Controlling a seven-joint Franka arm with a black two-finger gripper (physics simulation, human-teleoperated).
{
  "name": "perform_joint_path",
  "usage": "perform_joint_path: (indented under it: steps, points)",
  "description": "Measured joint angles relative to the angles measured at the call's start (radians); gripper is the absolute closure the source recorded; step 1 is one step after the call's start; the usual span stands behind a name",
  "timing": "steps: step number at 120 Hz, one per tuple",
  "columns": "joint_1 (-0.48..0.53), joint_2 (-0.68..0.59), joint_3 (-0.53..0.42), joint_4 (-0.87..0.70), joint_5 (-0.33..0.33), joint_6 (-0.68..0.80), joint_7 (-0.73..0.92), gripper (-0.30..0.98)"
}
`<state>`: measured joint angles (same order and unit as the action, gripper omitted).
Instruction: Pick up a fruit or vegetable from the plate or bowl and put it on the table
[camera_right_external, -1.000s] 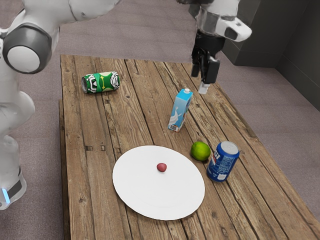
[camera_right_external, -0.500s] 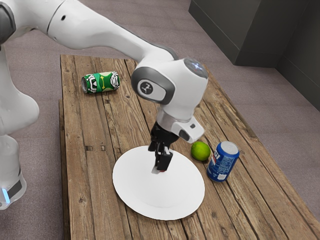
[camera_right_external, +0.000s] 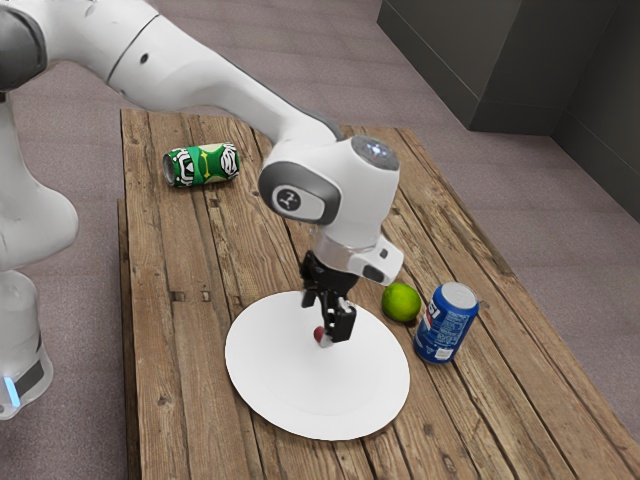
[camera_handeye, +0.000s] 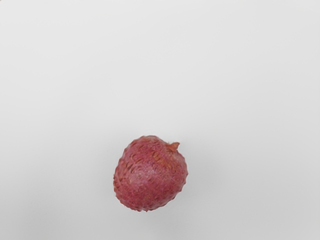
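"Where's the lychee (camera_handeye: 150, 174)?"

"On the white plate (camera_right_external: 318, 400), off-centre, toward the edge nearer the green can (camera_right_external: 202, 165). It's red and bumpy, with a little brown stem stub."

"And the gripper (camera_right_external: 324, 322), does it have hold of it?"

"No. It's low over the plate, right at the fruit, with its black fingers spread apart and not pinching anything."

"What's around the plate?"

"A lime (camera_right_external: 401, 301) near its rim, on the exterior view's right, and just beside that a blue can (camera_right_external: 447, 323) standing upright."

"How about the green can?"

"Lying on its side, well apart from the plate, toward the far end of the wooden table (camera_right_external: 180, 350). The white arm (camera_right_external: 205, 70) reaches in from the exterior view's upper left. Past the table there's a greyish floor (camera_right_external: 590, 260) and a dark block (camera_right_external: 520, 60)."
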<state>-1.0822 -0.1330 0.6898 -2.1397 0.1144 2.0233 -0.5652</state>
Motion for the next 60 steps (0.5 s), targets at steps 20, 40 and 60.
perform_joint_path:
  steps: [20,40,60]
  points:
    - [0.011,0.035,0.005,0.001,-0.002,0.032,-0.027,0.06]
    - [0.016,0.059,0.007,0.001,-0.006,0.049,-0.045,0.07]
    - [0.015,0.079,0.007,0.001,-0.016,0.062,-0.057,0.10]
